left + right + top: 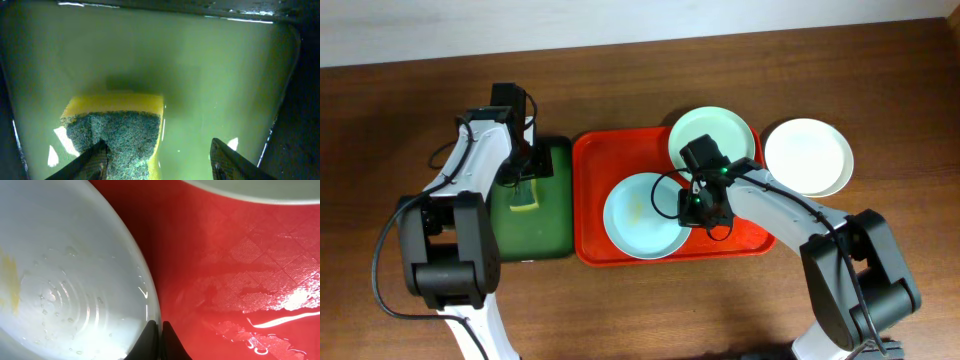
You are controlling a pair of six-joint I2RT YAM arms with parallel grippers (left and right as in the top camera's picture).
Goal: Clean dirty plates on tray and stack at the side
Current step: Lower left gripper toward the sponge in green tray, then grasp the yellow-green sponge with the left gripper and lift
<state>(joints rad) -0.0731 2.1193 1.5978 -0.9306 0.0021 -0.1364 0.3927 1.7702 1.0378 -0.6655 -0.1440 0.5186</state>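
Note:
The red-orange tray (595,160) holds two mint-blue plates. The front plate (638,222) has a yellow smear, which also shows in the right wrist view (10,282). The second mint plate (712,138) sits at the tray's back right corner, and its edge shows in the right wrist view (250,192). A white plate (808,157) lies on the table to the right of the tray. My right gripper (695,205) (160,330) is shut on the right rim of the front plate (75,270). My left gripper (525,180) (160,160) is open over the sponge (117,125), with its left finger above the sponge.
The yellow sponge with a green scouring face (525,197) lies in the dark green tray (552,225), to the left of the red tray. The green tray's floor (215,75) looks wet. The red tray's floor (240,280) has water streaks. Brown table all round.

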